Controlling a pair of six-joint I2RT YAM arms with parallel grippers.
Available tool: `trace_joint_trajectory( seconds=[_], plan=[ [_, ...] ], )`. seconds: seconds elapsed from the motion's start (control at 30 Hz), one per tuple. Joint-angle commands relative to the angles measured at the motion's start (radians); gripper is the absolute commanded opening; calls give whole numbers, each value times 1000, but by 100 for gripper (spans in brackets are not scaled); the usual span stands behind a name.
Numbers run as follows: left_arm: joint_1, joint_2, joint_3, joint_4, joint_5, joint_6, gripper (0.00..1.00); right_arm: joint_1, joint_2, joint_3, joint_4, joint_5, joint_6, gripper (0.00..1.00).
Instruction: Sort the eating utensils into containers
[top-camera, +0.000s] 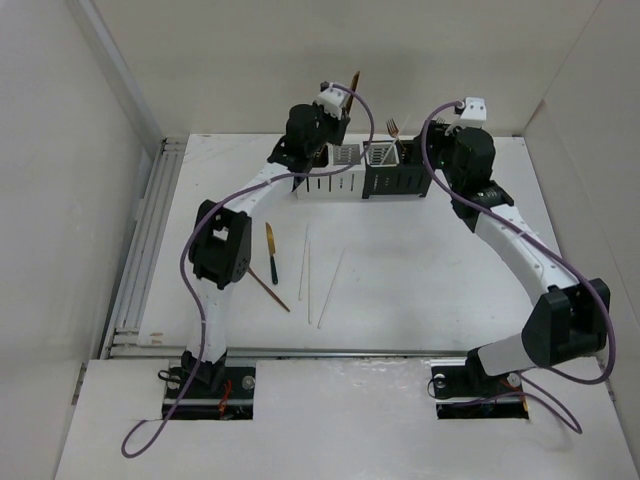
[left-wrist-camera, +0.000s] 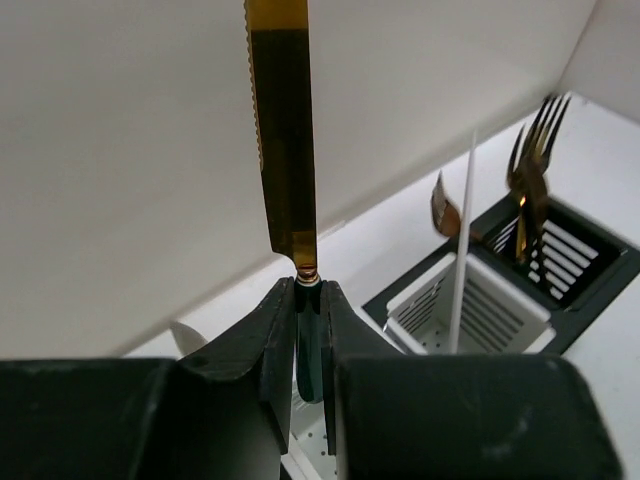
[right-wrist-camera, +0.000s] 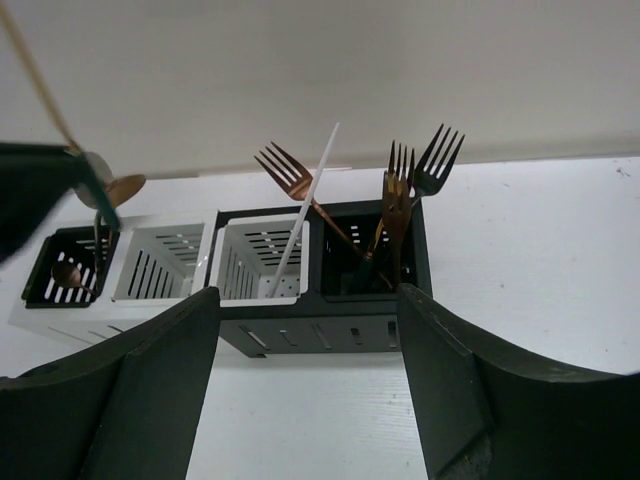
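My left gripper (left-wrist-camera: 309, 300) is shut on the dark green handle of a gold-bladed knife (left-wrist-camera: 283, 130), blade pointing up, held above the left end of the container row (top-camera: 350, 178); it also shows in the top view (top-camera: 337, 108). My right gripper (right-wrist-camera: 305, 330) is open and empty, just in front of the black box holding several forks (right-wrist-camera: 400, 190). A white chopstick (right-wrist-camera: 300, 215) leans in the white compartment (right-wrist-camera: 262, 262) next to it. Copper spoons (right-wrist-camera: 68, 272) lie in the far-left black compartment.
On the table lie a dark-handled gold knife (top-camera: 271, 250), a copper utensil (top-camera: 270, 288) and three white chopsticks (top-camera: 306, 262) (top-camera: 331, 287). White walls stand close behind the containers. Purple cables (top-camera: 370, 120) loop over both arms.
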Motion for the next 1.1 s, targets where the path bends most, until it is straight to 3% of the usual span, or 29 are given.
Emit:
trace_joint_trajectory(
  seconds=[0.0,0.43,0.47,0.5,0.53,0.73,0.8,0.93,1.07],
  plan=[
    [2,14,16,208,36,-36,0,-2,-70,-12,61,-10,-8,76],
    [2,34,-109,185,57,-157,0,-11,-79,-20,61,22,-17,76],
    [2,34,-109,176,48,-157,9,-11,-79,-20,61,22,-29,76],
    [2,34,-118,163,48,-166,28,-11,-79,-10,61,22,-46,78],
    [2,34,-119,153,37,-166,36,-11,-70,0,61,22,-57,81],
    [20,2,-85,72,47,-177,39,-11,-70,11,42,13,-117,83],
    [20,-10,-44,26,57,-177,51,-11,-70,11,33,13,-117,83],
    [31,-51,93,-150,47,-151,63,19,-70,29,-2,1,-117,83],
    [53,-161,184,-345,-30,-121,66,111,-30,87,-162,-8,-135,84]
  ],
)
